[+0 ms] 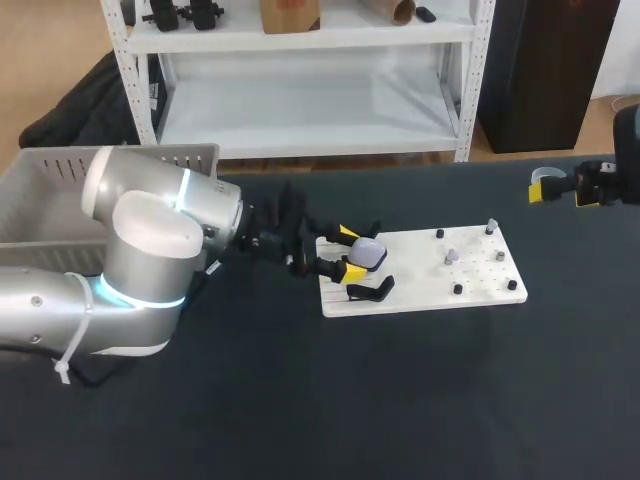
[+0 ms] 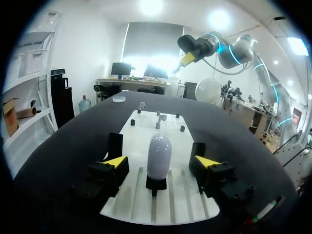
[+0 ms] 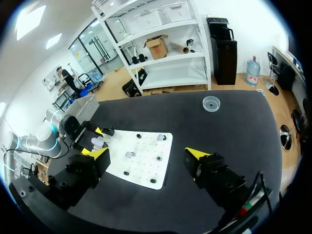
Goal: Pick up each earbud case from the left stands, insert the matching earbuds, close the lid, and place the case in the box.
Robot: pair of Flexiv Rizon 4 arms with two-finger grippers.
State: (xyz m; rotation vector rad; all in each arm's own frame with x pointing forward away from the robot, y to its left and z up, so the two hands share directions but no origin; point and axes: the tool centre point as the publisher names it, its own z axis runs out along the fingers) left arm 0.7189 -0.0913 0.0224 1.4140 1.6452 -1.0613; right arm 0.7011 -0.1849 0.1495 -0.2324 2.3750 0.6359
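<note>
Between the wide-spread fingers of the left gripper (image 1: 350, 252): the earbud case (image 2: 159, 155), untouched.
It stands upright on its stand (image 2: 156, 185) at the white board's (image 1: 420, 290) nine o'clock end, three o'clock from the left wrist; the right gripper (image 3: 148, 155), wide and empty, hangs well apart.

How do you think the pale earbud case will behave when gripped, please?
The earbud case looks smooth and rounded, so it may slip in the left hand. Standing upright on a narrow black stand, it could tip if nudged sideways.
</note>
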